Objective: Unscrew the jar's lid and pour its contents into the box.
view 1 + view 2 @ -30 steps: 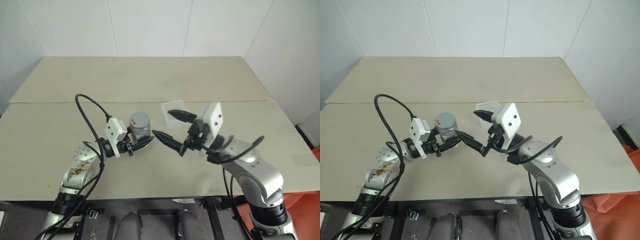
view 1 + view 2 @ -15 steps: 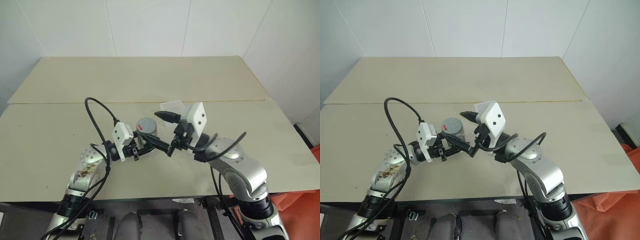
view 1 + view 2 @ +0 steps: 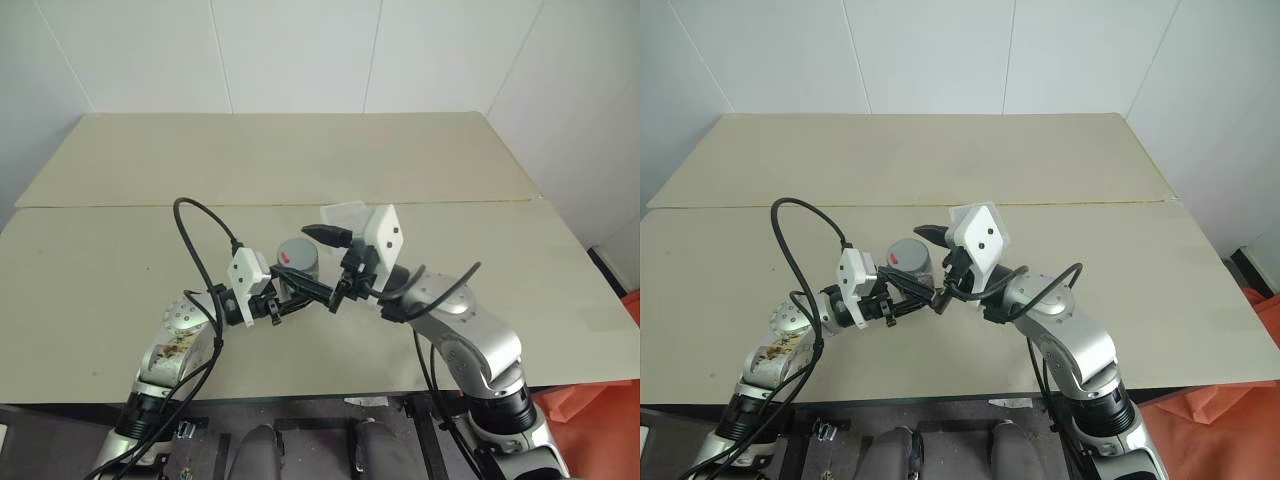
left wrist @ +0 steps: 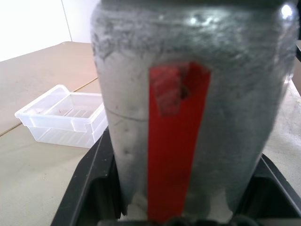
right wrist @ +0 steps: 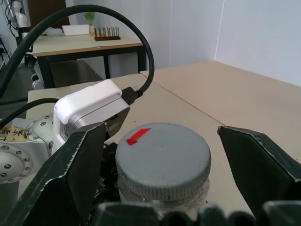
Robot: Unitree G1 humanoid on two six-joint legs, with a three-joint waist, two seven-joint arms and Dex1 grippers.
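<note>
Since a second ago the right gripper (image 3: 322,266) has swung in from the robot's right and now brackets the top of the jar (image 3: 297,262), its two black fingers (image 5: 70,174) standing wide on either side of the lid (image 5: 162,157) without touching it, as the right wrist view shows (they appear to be drawing in, though contact is not made). The left gripper (image 3: 283,293) has carried the jar slightly toward the middle of the surface (image 3: 300,160) too.

Nearest the front edge, the left gripper's fingers are clamped tight on the jar's body, holding it upright above the surface, roughly midway along the front edge. Just beyond it, near the seam that crosses the surface, the box (image 4: 63,117) sits, empty as far as can be seen.

Progress, as I judge it: the jar is picked up and steadied, and the right gripper is lined up on the lid. The lid is still fully on, so gripping it, unscrewing it, and tipping the contents into the box all remain. The contents cannot be made out through the jar wall.

Markings: a small red mark sits on top of the grey lid near its rim, and a red vertical strip runs down the jar's side in the left wrist view. No lettering or brand can be read on either.
</note>
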